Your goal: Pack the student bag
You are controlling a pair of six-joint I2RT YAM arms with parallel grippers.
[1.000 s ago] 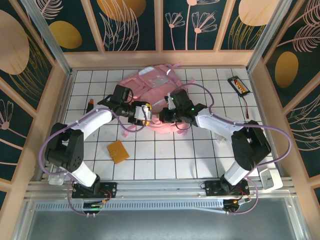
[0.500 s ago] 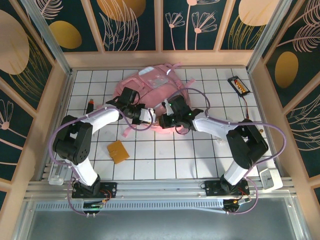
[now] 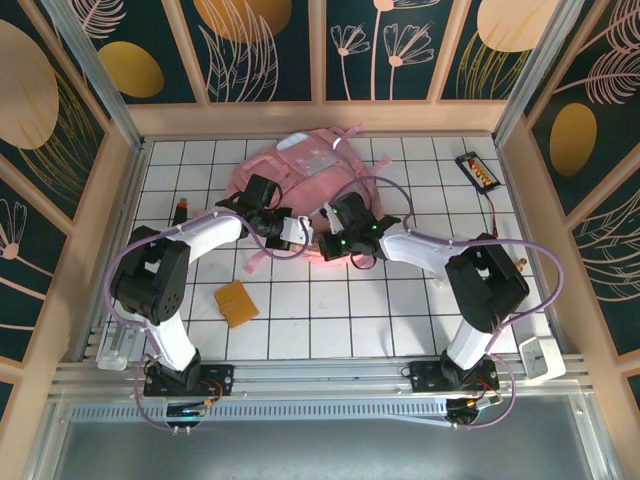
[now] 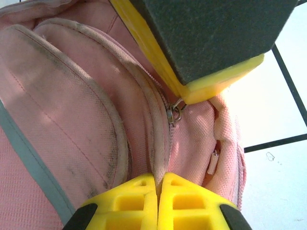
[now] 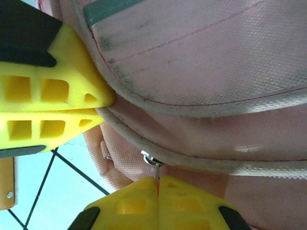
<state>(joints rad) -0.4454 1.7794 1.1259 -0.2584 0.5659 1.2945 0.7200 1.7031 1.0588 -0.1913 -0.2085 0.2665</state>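
Observation:
The pink student bag (image 3: 300,170) lies at the back middle of the tiled table, its near end between my two grippers. My left gripper (image 3: 299,232) is shut on a fold of the bag's grey-edged piping (image 4: 160,143), seen close up in the left wrist view (image 4: 158,178). Facing it, my right gripper (image 3: 329,238) is shut on the metal zipper pull (image 5: 154,163), pinched between its yellow fingertips (image 5: 157,181). In the left wrist view the same zipper pull (image 4: 174,113) hangs just under the right gripper's fingers (image 4: 211,86). The two grippers almost touch.
A flat orange-brown piece (image 3: 235,303) lies on the tiles in front of the left arm. A small red-and-black item (image 3: 181,210) sits at the left. A black case with coloured contents (image 3: 477,170) lies back right. A white object (image 3: 540,358) rests by the right front rail.
My left gripper has moved in to the bag's near end and shut on its piping. The right gripper has moved down slightly, still holding the zipper pull.

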